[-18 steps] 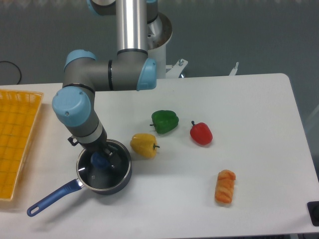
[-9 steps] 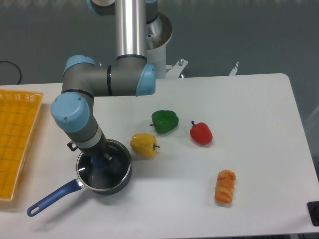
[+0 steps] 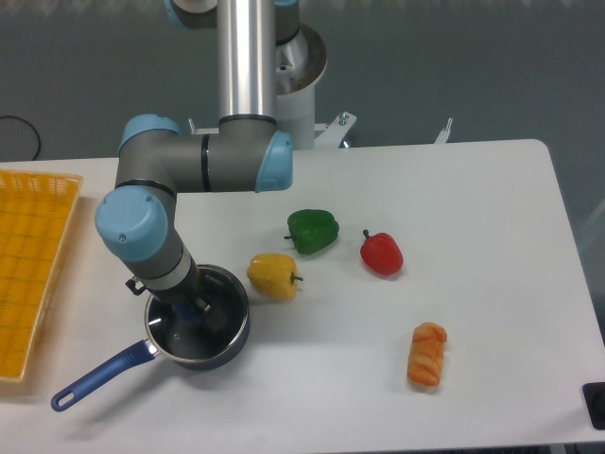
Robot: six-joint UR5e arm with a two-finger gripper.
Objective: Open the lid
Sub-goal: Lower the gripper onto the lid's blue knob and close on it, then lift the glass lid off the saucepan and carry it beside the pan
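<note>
The pincer (image 3: 192,307) sits down on the lid (image 3: 200,326) atop the pan (image 3: 227,345) near the desk's (image 3: 492,227) front-left corner; whether it pinches the knob cannot be told.

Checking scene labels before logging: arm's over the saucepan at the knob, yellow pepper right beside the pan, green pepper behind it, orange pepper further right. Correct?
One slip: the pepper further right is red, not orange; the camera view shows it. The only orange item is the bread-like piece nearer the front edge. The rest holds: the arm is over the saucepan at the blue knob, with the yellow pepper beside the pan and the green pepper behind it.
</note>
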